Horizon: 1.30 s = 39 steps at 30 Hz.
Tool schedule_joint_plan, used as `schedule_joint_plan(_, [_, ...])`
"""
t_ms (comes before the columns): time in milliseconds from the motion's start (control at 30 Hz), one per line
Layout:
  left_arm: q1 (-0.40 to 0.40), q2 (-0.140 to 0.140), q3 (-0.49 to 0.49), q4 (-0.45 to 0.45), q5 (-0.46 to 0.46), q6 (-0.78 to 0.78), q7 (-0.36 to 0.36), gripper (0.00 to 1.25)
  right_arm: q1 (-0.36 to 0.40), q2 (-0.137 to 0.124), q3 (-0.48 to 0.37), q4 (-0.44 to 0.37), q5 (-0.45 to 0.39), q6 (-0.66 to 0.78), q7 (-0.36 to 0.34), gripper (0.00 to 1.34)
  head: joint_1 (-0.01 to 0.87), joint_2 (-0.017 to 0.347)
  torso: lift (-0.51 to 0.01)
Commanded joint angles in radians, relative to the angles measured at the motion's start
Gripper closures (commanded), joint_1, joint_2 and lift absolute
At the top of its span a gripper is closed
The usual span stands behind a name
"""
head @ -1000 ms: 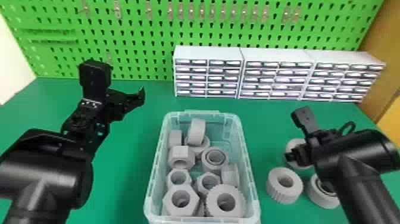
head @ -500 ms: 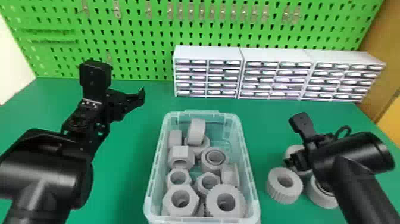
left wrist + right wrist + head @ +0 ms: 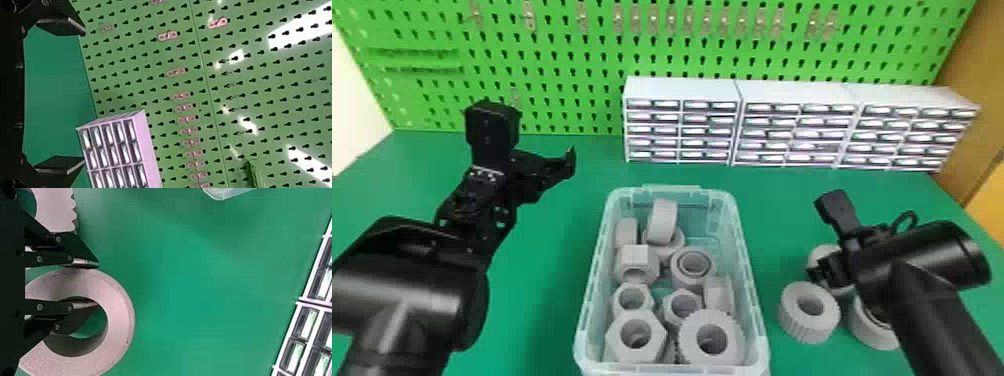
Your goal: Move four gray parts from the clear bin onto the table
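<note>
The head view looks forward and down over the table (image 3: 542,310) from its near side, the widest and most distant of the three, with the bin (image 3: 674,189) at lower centre, the drawers (image 3: 682,122) at upper right and the pegboard (image 3: 557,65) along the top. The left wrist view, turned sideways, faces the pegboard at a slant from nearer. The right wrist view, also sideways, looks down at the table, close above a ring (image 3: 119,321). Both share table and drawers with the head view; the left adds pegboard, the right a bin corner.
</note>
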Motion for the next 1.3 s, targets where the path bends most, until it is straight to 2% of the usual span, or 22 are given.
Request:
schedule_joint_plan(0, [-0.001,0.000,-0.001,0.000,0.000,0.000,0.000,0.12,0.000,-0.001,-0.006,0.003,-0.001,0.000,0.000,0.86,0.686,0.026,-0.050])
schedule_joint_plan(133, [-0.001,0.000,-0.001,0.000,0.000,0.000,0.000,0.12,0.000,-0.001,-0.009,0.004,-0.001,0.000,-0.001,0.83,0.686,0.026,-0.050])
schedule_joint_plan(333, [-0.001,0.000,-0.001,0.000,0.000,0.000,0.000,0.12,0.002,-0.001,-0.015,0.004,-0.002,0.000,0.000,0.56,0.686,0.026,-0.050])
schedule_joint_plan(800, [0.000,0.000,-0.001,0.000,0.000,0.000,0.000,0.12,-0.002,-0.001,-0.026,0.000,-0.022,0.000,0.000,0.52,0.686,0.026,-0.050])
schedule_joint_plan(1067, [0.002,0.000,0.001,0.000,0.000,0.001,0.000,0.12,-0.014,0.001,-0.015,-0.086,-0.081,0.013,0.000,0.52,0.686,0.026,-0.050])
schedule_joint_plan(1267, [0.002,0.000,0.002,0.000,0.000,0.000,0.000,0.12,-0.035,0.001,0.025,-0.166,-0.107,0.045,0.000,0.52,0.686,0.026,-0.050])
